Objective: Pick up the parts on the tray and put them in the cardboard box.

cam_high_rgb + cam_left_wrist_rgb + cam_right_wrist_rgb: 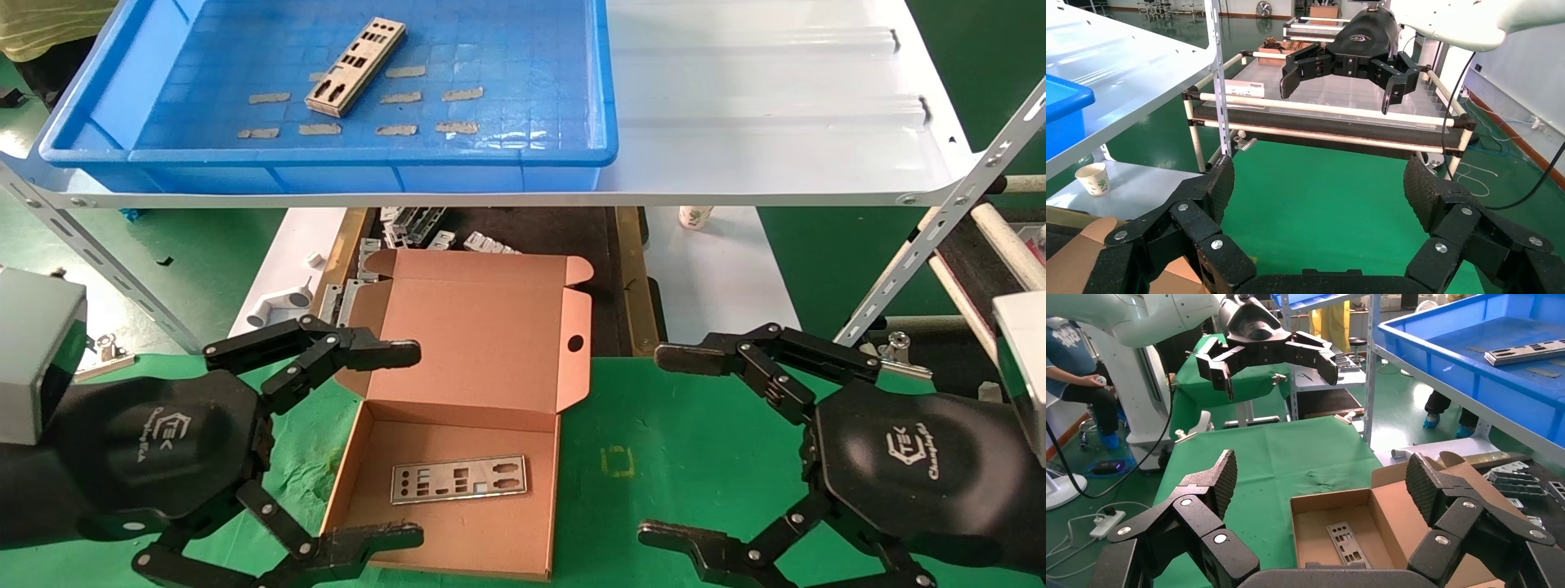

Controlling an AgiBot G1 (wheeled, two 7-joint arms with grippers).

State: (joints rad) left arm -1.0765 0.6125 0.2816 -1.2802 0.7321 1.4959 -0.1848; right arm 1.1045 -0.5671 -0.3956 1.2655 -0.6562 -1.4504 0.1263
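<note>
One silvery punched part point(357, 65) lies slantwise on the grid floor of the blue tray point(572, 98) on the white shelf at the back left; it also shows in the right wrist view point(1524, 352). A second part point(458, 478) lies flat on the floor of the open cardboard box point(490, 343) on the green table; it shows in the right wrist view too point(1344, 541). My left gripper point(404, 445) is open and empty at the box's left side. My right gripper point(666, 445) is open and empty to the right of the box.
Small tan tape strips point(396, 129) lie on the tray floor. Grey metal brackets point(425, 233) sit on a black surface behind the box, under the white shelf point(776, 122). A slanted shelf upright point(940, 237) stands at the right, a paper cup point(695, 216) below the shelf.
</note>
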